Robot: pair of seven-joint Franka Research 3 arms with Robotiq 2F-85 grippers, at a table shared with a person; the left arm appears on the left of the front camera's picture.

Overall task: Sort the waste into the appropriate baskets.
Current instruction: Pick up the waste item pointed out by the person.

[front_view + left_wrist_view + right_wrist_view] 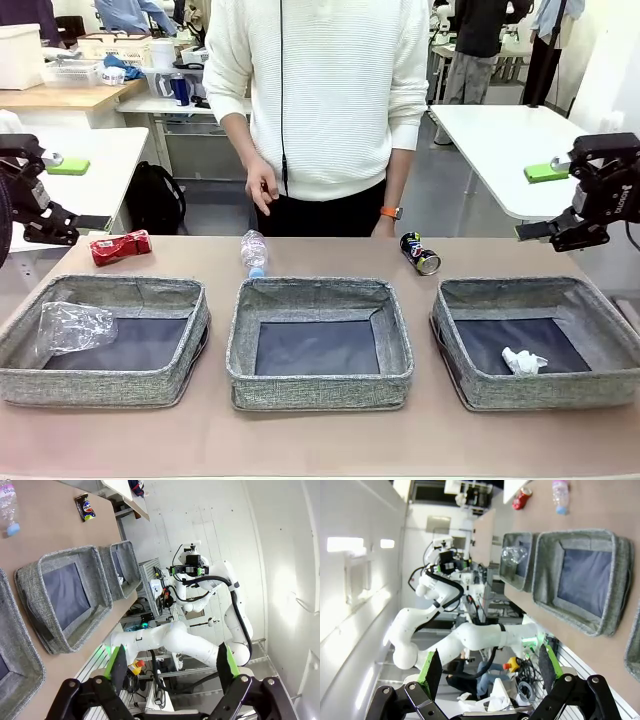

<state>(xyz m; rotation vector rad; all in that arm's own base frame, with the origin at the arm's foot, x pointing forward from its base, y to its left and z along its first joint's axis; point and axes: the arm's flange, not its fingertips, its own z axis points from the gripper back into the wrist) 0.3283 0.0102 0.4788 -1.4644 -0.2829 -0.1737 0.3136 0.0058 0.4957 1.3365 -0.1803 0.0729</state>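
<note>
I've plastic bag binned left of middle basket (320,385), wad (523,361) right; bottle (254,251), red can (120,247), dark can (420,253) wait behind it. Left gripper (172,665) and right gripper (487,667) gape empty.

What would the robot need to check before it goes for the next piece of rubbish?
1. Left gripper open and empty: ok.
2. Right gripper open and empty: ok.
3. Red can, bottle and dark can lie loose on the table: ok.
4. Middle basket has room: ok.
5. Person's hand away from the bottle: cannot tell, it hangs close behind.
</note>
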